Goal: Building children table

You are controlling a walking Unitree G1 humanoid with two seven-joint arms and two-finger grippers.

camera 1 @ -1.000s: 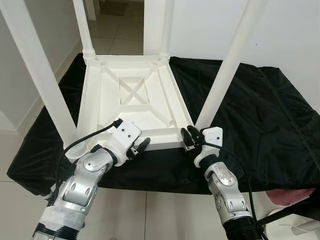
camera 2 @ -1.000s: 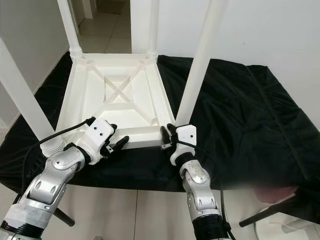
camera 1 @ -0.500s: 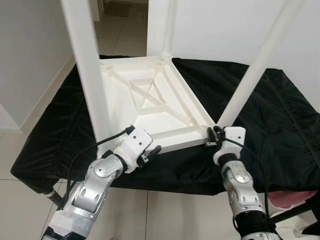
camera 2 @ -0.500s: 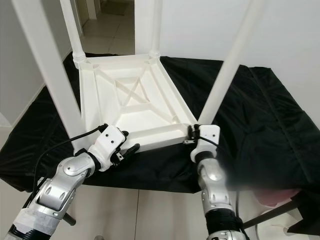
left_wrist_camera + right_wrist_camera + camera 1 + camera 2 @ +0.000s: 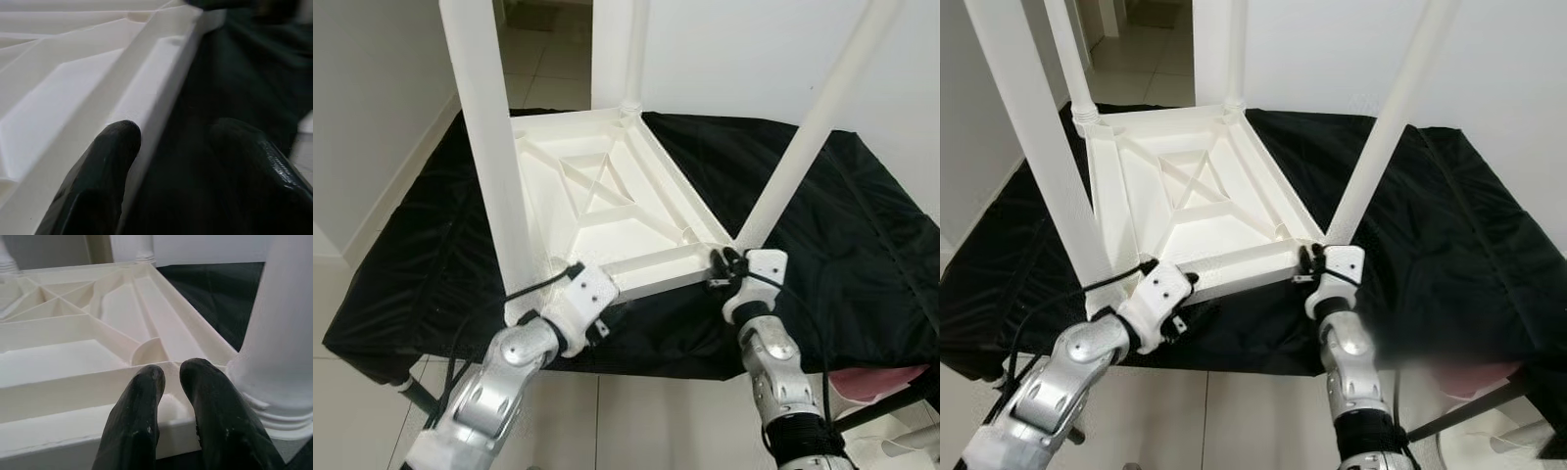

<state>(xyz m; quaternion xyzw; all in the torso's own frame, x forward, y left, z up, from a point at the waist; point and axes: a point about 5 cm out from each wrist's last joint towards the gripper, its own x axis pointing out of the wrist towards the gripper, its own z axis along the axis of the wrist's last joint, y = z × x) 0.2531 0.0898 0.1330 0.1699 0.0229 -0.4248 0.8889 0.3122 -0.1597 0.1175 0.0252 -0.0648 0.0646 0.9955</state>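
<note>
- A white plastic children's table (image 5: 607,211) lies upside down on a black cloth (image 5: 822,235) spread over a work surface, its ribbed underside facing up and its legs pointing toward the ceiling.
- The near left leg (image 5: 494,157) rises as a thick white column from the near left corner; the near right leg (image 5: 813,122) slants up from the near right corner; the two far legs stand at the far corners, one of them (image 5: 1067,59) clear in the right eye view.
- The left gripper (image 5: 597,318) sits at the near edge of the tabletop, just beside the base of the near left leg.
- In the left wrist view its fingers (image 5: 105,161) are spread apart, one resting on the white rim and the other over the dark cloth outside it. Whether they press on the rim is hard to judge, as that view is dim and blurred.
- The right gripper (image 5: 720,269) is at the near right corner, just beside the socket of the near right leg.
- In the right wrist view its two black fingers (image 5: 142,416) lie close together with a narrow gap, their tips on the near rim of the tabletop, clamping nothing.
- Pale floor tiles (image 5: 538,59) lead off beyond the far end of the table, beside a white wall (image 5: 724,49).
</note>
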